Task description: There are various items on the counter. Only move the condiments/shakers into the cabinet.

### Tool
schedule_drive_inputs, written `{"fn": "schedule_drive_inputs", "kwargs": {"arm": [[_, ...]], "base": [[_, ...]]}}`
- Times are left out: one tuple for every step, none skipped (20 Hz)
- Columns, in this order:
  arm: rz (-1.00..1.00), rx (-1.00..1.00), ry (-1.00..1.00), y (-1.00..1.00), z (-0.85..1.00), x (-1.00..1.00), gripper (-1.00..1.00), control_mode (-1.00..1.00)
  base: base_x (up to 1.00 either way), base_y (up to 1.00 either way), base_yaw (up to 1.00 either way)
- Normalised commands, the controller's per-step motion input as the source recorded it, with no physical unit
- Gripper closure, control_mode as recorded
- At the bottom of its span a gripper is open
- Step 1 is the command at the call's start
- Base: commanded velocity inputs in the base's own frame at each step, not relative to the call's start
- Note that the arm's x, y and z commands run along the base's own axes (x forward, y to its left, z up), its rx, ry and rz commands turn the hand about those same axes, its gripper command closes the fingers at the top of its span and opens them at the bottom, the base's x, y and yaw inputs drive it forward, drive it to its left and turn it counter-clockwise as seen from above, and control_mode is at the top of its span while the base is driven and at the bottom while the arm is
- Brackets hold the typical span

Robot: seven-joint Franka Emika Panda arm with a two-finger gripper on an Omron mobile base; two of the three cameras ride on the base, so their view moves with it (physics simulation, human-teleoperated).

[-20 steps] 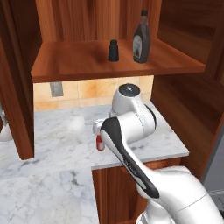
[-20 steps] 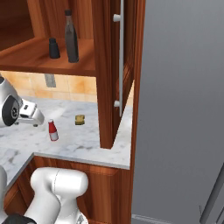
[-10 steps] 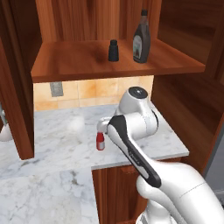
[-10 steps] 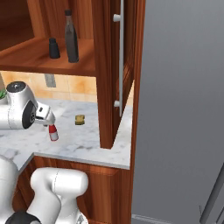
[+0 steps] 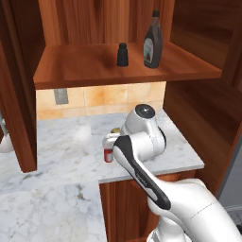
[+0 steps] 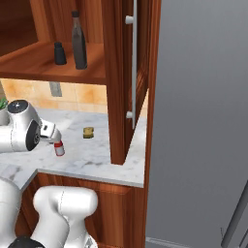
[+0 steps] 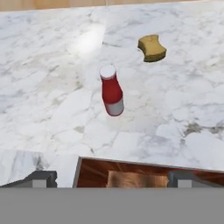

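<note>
Counter (image 5: 61, 146): white-grey marble, straight front edge. On it: small red bottle (image 7: 112, 91) with white cap, upright, near the front edge; yellow-brown spongy lump (image 7: 152, 48) farther back and to the right, apart from it. Cabinet shelf board (image 5: 80, 68) above: black shaker (image 5: 123, 55) left, dark brown bottle (image 5: 153, 41) just right of it, both upright.

wall: orange-beige tiles (image 5: 101, 98) | outlet (image 5: 60, 96) | grey panel (image 6: 203, 121)
</note>
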Motion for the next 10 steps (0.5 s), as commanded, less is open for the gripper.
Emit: {"fn": "schedule_drive_inputs", "kwargs": {"arm": [[0.00, 0.00, -0.16, 0.00, -0.19, 0.08, -1.00, -1.00], [0.00, 0.00, -0.12, 0.00, -0.14, 0.09, -1.00, -1.00], [0.00, 0.00, -0.11, 0.00, -0.11, 0.05, -1.00, -1.00], [0.00, 0.00, -0.09, 0.00, -0.11, 0.07, -1.00, -1.00], [0.00, 0.00, -0.08, 0.00, -0.10, 0.04, -1.00, -1.00], [0.00, 0.00, -0.05, 0.00, -0.08, 0.05, -1.00, -1.00], [0.00, 0.00, -0.01, 0.00, -0.02, 0.04, -1.00, -1.00], [0.00, 0.00, 0.00, 0.00, 0.00, 0.06, -1.00, -1.00], [0.00, 0.00, 0.00, 0.00, 0.00, 0.10, -1.00, -1.00], [0.00, 0.00, 0.00, 0.01, 0.00, 0.11, -1.00, -1.00]], "base": [[0.00, 0.00, 0.00], [0.00, 0.00, 0.00], [0.00, 0.00, 0.00], [0.00, 0.00, 0.00], [0.00, 0.00, 0.00], [0.00, 0.00, 0.00], [0.00, 0.00, 0.00], [0.00, 0.00, 0.00], [0.00, 0.00, 0.00], [0.00, 0.00, 0.00]]}}
